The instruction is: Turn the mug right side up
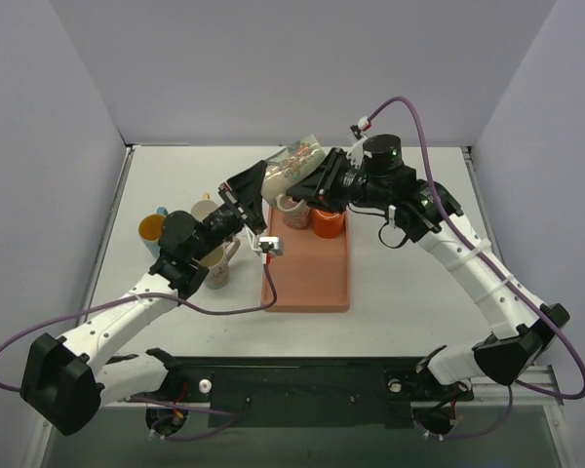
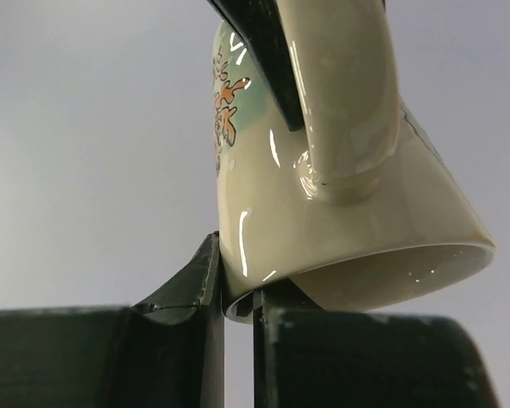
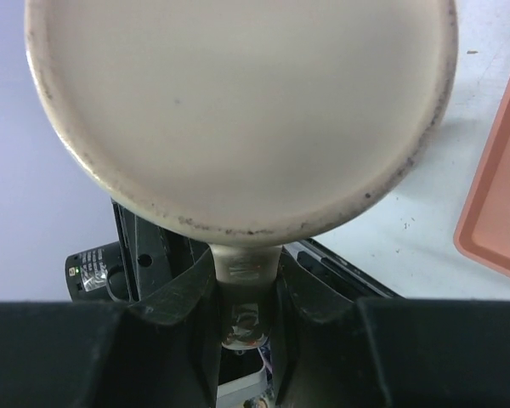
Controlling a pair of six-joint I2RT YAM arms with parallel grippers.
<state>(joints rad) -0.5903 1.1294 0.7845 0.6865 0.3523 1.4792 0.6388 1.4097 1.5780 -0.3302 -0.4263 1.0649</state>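
A cream mug (image 1: 294, 161) with an orange and green pattern hangs tilted in the air above the far end of the tray. My right gripper (image 1: 320, 177) is shut on its handle (image 3: 246, 262). The right wrist view looks at the mug's flat base (image 3: 238, 110), with the gripper (image 3: 247, 293) just below it. My left gripper (image 1: 261, 187) is shut on the mug's rim. In the left wrist view the mug (image 2: 340, 212) has its mouth turned down towards the camera. There the rim wall is pinched in the left gripper (image 2: 238, 293).
A salmon tray (image 1: 312, 283) lies under the mug, with an orange cup (image 1: 328, 221) and a patterned mug (image 1: 292, 210) at its far end. Left of the tray stand a yellow mug (image 1: 153, 231) and a beige mug (image 1: 217, 265). The tray's corner (image 3: 501, 212) shows in the right wrist view.
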